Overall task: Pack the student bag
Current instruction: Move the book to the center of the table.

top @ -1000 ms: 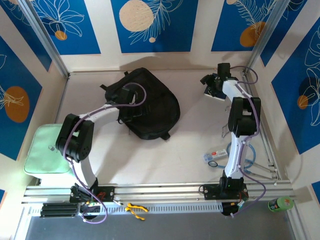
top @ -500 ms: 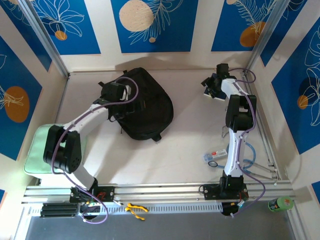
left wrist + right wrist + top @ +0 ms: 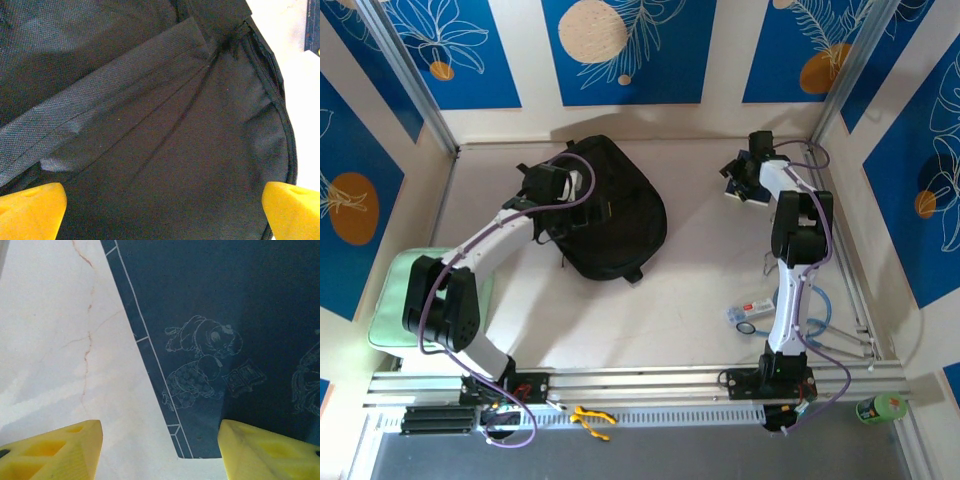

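student bag: lying flat, far left-centre of the tabletop | left end effector: jaws spread wide, close over the bag's black fabric, gripping nothing | right end effector: jaws parted, straddling an edge of the dark blue book, apparently not clamping it

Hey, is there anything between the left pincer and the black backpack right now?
Nothing visible does. The left pincer hangs open right over the student bag, and between its yellow fingertips, wide apart, shows only the bag's black fabric.
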